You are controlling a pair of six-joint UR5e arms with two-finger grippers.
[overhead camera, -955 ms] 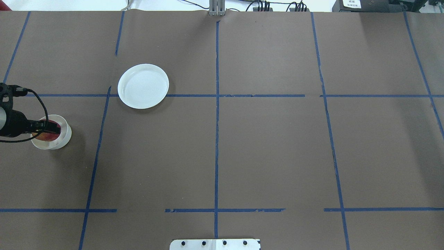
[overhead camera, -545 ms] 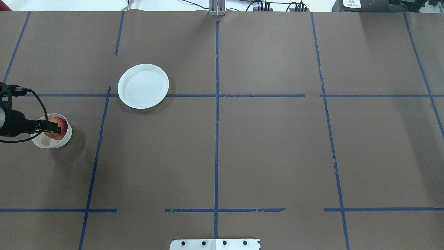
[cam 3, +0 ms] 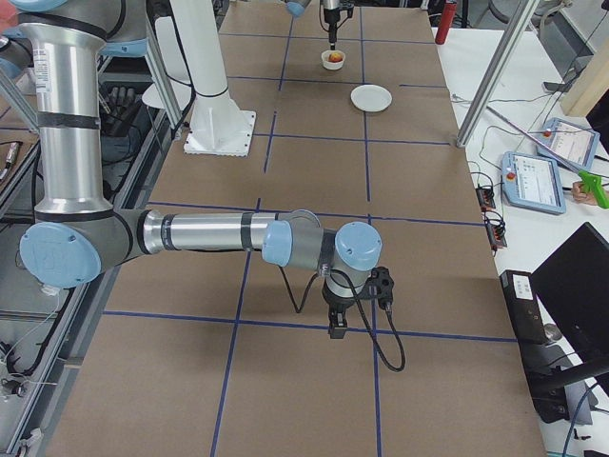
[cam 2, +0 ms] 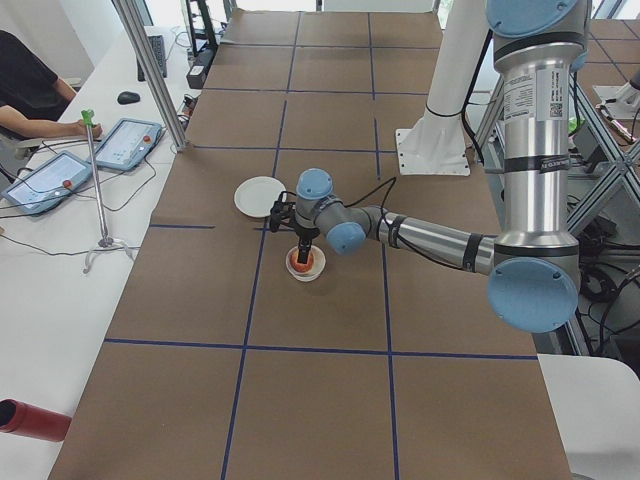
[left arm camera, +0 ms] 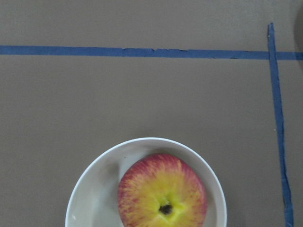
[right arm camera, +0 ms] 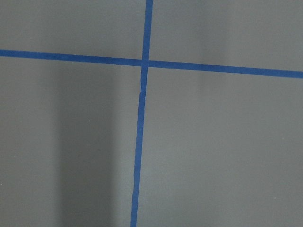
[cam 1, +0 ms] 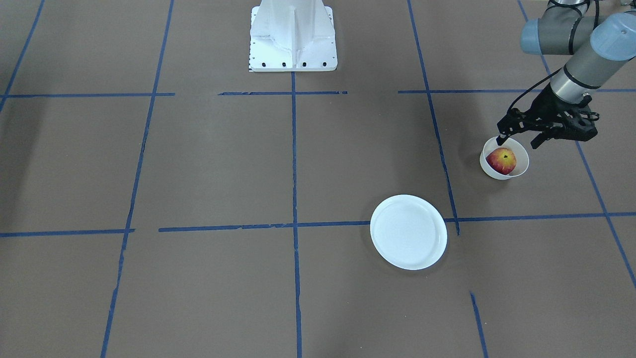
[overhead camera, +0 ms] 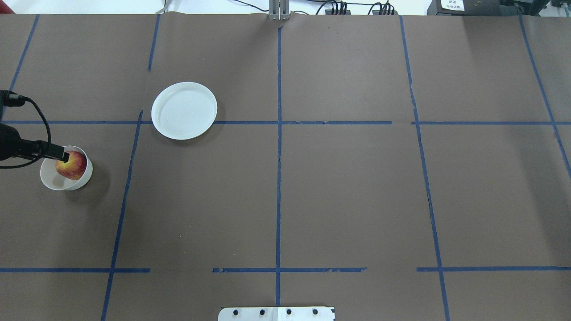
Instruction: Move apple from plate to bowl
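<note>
- In the small off-white bowl (cam 1: 492, 173) sits the red apple (cam 1: 502, 160), stem dimple up; the white plate (cam 1: 408, 232) lies well apart from the bowl.
- Above the bowl's robot-side rim hangs the left gripper (cam 1: 519, 141), fingers spread and holding nothing. The apple lies below it, toward the bowl's middle.
- I'd judge that a straight lift would clear the bowl.
- The right gripper (cam 3: 336, 324) is far from the bowl; I cannot tell whether it is spread or closed.

Brown table cover (right arm camera: 222, 151) fills the frame. A blue tape line (right arm camera: 137, 161) runs top to bottom (slightly kinked just below the crossing) and meets a second tape line (right arm camera: 236, 69) running across the upper part. A faint shadow (right arm camera: 80, 156) darkens the left side.
</note>
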